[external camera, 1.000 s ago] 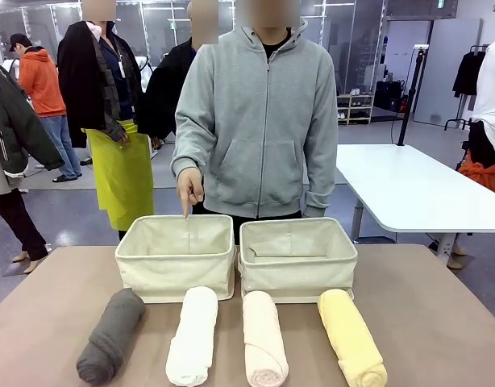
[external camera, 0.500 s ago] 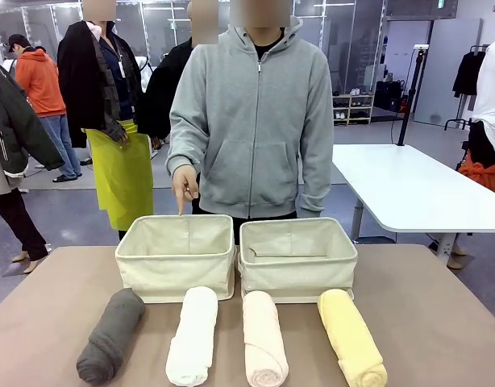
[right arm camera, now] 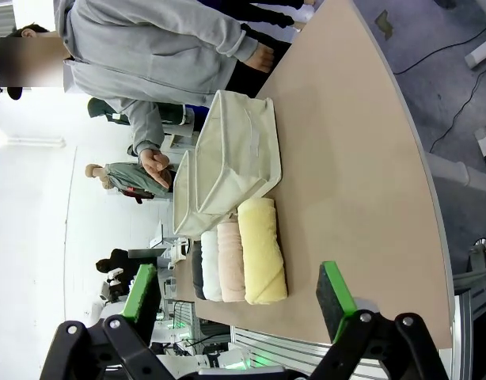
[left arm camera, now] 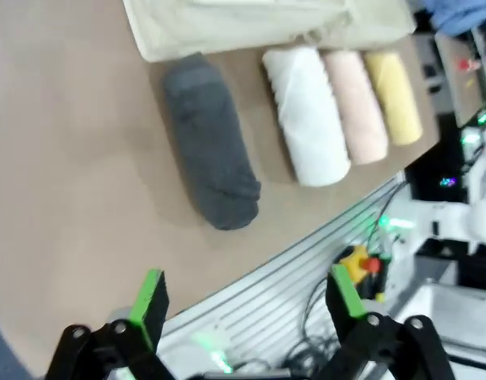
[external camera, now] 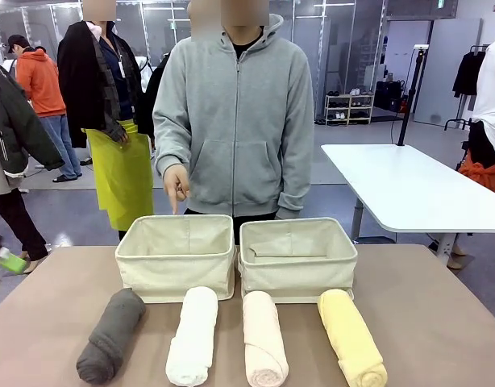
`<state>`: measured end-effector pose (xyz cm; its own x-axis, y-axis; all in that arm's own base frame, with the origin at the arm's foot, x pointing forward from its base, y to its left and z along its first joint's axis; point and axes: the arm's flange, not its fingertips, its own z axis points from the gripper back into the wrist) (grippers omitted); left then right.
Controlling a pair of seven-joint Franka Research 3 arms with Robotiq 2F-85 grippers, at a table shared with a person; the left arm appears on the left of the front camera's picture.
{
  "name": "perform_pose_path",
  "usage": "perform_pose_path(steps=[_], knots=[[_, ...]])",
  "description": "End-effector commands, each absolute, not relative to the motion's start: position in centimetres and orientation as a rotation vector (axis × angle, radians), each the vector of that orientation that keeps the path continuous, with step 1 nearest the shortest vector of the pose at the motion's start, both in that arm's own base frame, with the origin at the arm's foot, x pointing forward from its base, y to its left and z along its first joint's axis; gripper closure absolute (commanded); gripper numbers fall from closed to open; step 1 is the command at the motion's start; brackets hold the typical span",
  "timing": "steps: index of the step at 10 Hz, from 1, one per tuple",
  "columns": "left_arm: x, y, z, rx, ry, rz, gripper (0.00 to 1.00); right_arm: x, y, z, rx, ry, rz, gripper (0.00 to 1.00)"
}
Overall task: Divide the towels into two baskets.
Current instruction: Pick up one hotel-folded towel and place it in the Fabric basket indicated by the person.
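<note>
My left gripper [left arm camera: 247, 299] and right gripper [right arm camera: 239, 291] stand wide and empty. I see the person's hand [external camera: 176, 182] pointing down over the left basket [external camera: 175, 274], beyond the towels [external camera: 191, 334].

Beyond my tan tabletop [external camera: 449, 322], a person in a grey hoodie [external camera: 239, 121] stands at the far side. A white table [external camera: 409, 189] sits far right, and a yellow-green apron [external camera: 122, 173] far left.

Dark grey towel [external camera: 110, 336], white towel [external camera: 192, 336], pale peach towel [external camera: 264, 339], yellow towel [external camera: 352, 337]; cream baskets [external camera: 175, 278] (both plain canvas); tan worktop [external camera: 441, 322].
</note>
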<state>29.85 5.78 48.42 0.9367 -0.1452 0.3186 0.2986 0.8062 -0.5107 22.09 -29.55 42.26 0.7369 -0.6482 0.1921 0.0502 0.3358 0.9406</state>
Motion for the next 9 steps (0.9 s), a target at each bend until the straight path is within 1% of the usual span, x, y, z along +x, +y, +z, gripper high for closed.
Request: perform_pose_path(steps=[1, 5, 7, 8, 9], knots=[[28.5, 2.6, 44.7, -0.438, -0.220, -0.305, 0.00, 21.9, -29.5, 42.3, 1.160, -0.628, -0.497, 0.00], [28.7, -2.4, 40.8, -0.263, -0.198, -0.293, 0.00, 21.9, -29.5, 42.3, 1.160, -0.628, -0.497, 0.00], [29.1, -4.5, 38.6, -0.248, -0.188, -0.236, 0.00, 21.9, -29.5, 42.3, 1.160, -0.628, -0.497, 0.00], [29.7, -5.3, 37.6, -0.254, -0.159, -0.223, 0.00, 21.9, -29.5, 42.3, 1.160, -0.628, -0.497, 0.00], [30.4, -6.3, 37.0, -0.286, -0.117, -0.271, 0.00, 21.9, -29.5, 42.3, 1.160, -0.628, -0.497, 0.00]])
